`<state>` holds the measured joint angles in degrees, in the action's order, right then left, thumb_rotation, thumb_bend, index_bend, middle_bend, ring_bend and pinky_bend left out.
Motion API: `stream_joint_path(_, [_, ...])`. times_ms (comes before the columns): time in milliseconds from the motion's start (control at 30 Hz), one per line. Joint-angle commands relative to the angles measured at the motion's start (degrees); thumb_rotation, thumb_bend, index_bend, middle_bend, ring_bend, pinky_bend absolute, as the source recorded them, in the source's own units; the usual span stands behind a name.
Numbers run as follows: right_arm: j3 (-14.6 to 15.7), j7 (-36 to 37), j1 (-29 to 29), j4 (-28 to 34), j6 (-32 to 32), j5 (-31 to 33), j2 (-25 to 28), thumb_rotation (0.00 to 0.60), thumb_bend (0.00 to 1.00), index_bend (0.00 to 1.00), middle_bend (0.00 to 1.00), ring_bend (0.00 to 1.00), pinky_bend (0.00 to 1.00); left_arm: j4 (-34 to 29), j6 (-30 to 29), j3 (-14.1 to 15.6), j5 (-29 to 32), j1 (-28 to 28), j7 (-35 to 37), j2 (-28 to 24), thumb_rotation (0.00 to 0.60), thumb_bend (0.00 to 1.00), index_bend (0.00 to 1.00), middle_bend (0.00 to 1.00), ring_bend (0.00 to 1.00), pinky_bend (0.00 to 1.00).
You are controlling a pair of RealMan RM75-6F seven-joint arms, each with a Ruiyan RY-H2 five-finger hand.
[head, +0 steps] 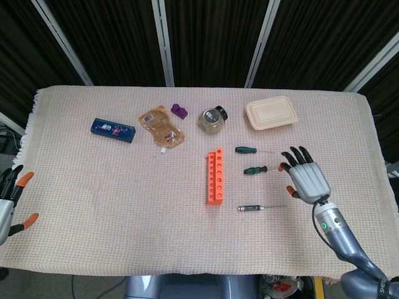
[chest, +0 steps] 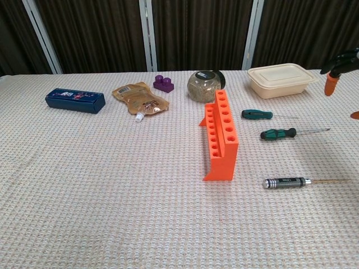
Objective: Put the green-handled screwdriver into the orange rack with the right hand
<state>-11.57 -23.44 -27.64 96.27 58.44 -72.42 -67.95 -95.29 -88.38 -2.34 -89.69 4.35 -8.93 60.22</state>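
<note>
- Rack [head: 215, 177]: we see the orange rack standing near the middle of the worktop [head: 93, 187], its row of holes holding nothing.
- Box [head: 271, 113]: a cream lidded box sits at the far right of the worktop, lid on, so we cannot tell what is inside.
- Jar [head: 212, 119]: a glass jar with a dark lid lies beside a purple block [head: 179, 111]; it looks filled with something pale and grainy.
- Screwdrivers: two green-handled screwdrivers lie right of the rack, apart from it, one [head: 245, 149] farther back and one [head: 255, 169] nearer; a dark-handled screwdriver [head: 249, 208] lies nearer still.
- Right hand [head: 304, 177]: it hovers over the worktop just right of the nearer green-handled screwdriver, fingers spread and pointing away from us, holding nothing.
- Left hand [head: 7, 202]: it shows at the left edge of the head view, off the worktop, fingers apart and empty.
- Elsewhere, we note a blue packet [head: 113, 130] and a brown pouch [head: 161, 126] at the far left.
</note>
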Motion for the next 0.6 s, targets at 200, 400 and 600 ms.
stream_joint_path(200, [-0.73,-13.45,-7.47,-2.14,-3.88,10.7,-6.32,0.6,0.22,0.33,0.07,0.0,0.0,-0.26,0.84,-0.52,0.61,0.72,-0.04,-0.37,0.6,0.16,0.13,0.0,0.0,0.0])
stream_joint_path(400, [-0.42,-19.45,-10.61,-4.95,-3.38,14.63,-9.99,0.6,0.24,0.33,0.07,0.0,0.0,-0.43,1.03,-0.75,0.65,1.08,-0.1,-0.6,0.6,0.15,0.13,0.0,0.0,0.0])
stream_joint_path(600, [-0.12,-28.71,-15.67,-10.45,-3.36,22.04,-15.6,0.6,0.26,0.36,0.07,0.0,0.0,0.22,2.02,-0.89,1.6,1.49,0.46,-0.31,0.6,0.16,0.13,0.0,0.0,0.0])
